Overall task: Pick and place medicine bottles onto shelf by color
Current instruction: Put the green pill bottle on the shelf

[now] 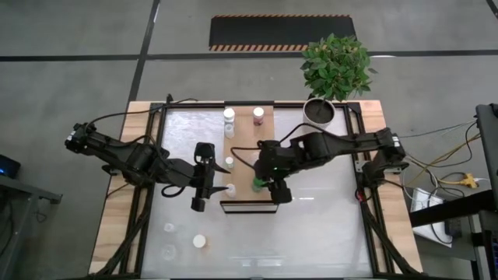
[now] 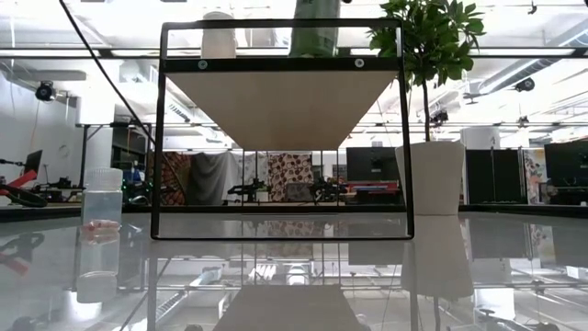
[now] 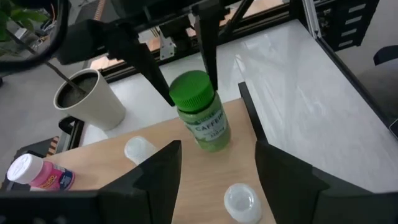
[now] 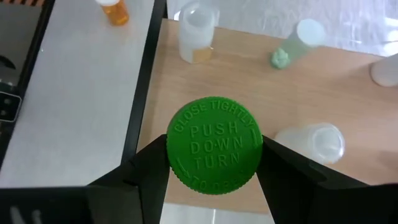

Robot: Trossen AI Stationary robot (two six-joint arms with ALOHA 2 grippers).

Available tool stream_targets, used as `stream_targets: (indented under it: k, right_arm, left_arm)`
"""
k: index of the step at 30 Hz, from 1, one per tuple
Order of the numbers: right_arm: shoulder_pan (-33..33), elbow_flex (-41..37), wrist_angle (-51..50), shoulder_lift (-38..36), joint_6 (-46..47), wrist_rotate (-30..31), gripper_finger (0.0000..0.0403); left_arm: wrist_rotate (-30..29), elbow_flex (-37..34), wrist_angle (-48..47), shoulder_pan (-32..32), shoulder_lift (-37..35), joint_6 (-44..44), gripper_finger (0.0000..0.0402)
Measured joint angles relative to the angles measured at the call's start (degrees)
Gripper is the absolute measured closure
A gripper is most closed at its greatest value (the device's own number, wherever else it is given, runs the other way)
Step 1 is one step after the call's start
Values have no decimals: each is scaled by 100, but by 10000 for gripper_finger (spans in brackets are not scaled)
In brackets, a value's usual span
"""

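The shelf is a light-wood plank on a black frame at mid-table. On it stand white bottles and a maroon one. A green-capped bottle is over the shelf's near end, with my right gripper shut on it. My left gripper hovers open at the shelf's left side, above a white-capped bottle, touching nothing. My right gripper pinches the green bottle's cap between its two fingers, one on each side of the cap's rim. The fingers slant down from above. The bottle hangs slightly tilted below them, and I cannot tell whether its base touches the shelf.
A white pot with a leafy plant stands at the table's far right. Three loose bottles wait near the table's front left, among them one with a white top and a translucent one. The glass to the shelf's right is bare.
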Motion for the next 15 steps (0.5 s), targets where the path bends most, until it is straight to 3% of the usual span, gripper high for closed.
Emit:
stream_targets:
  k: [10,15]
  right_arm:
    - [0,243,-185,256,-392,22,200]
    - [2,230,-429,250,-1387,4,200]
  left_arm:
    - [4,-2,-48,2,0,-4,214]
    - [4,-4,-47,2,0,-2,214]
